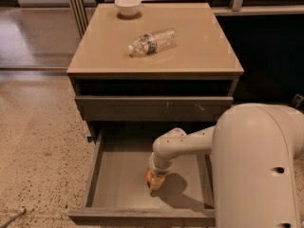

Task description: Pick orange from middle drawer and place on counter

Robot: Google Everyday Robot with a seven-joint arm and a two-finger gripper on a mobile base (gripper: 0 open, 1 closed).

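Observation:
The middle drawer is pulled open below the cabinet's closed upper drawer front. The orange lies on its grey floor near the middle; only a small part of it shows. My gripper points straight down into the drawer and sits right over the orange, hiding most of it. The white arm reaches in from the lower right. The tan counter is the cabinet's top, above and behind the drawer.
A white bowl stands at the counter's back left. A clear plastic water bottle lies on its side in the middle of the counter. The upper drawer front has pale scratches. Speckled stone floor lies to the left.

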